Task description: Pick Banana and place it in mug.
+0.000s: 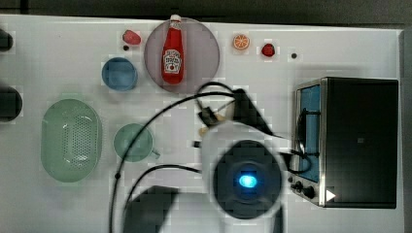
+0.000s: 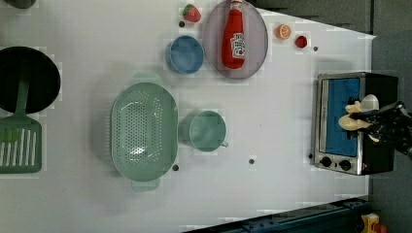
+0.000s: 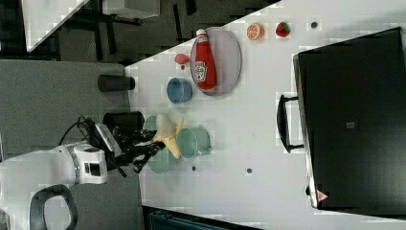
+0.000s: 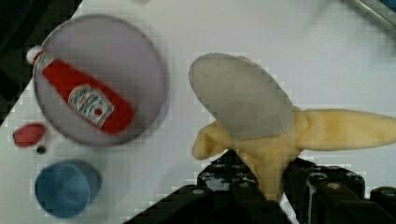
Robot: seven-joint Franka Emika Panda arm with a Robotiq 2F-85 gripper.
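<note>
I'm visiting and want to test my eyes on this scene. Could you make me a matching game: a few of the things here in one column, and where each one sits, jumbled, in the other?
Things:
1. banana
2. ketchup bottle
3. mug
4. orange slice

Places:
A. lying on the round grey plate
B. on the table beside the green perforated basket
C. clamped in the gripper, off the table
D. alone on the table, next to a small red toy

Pairs: 1-C, 2-A, 3-B, 4-D
</note>
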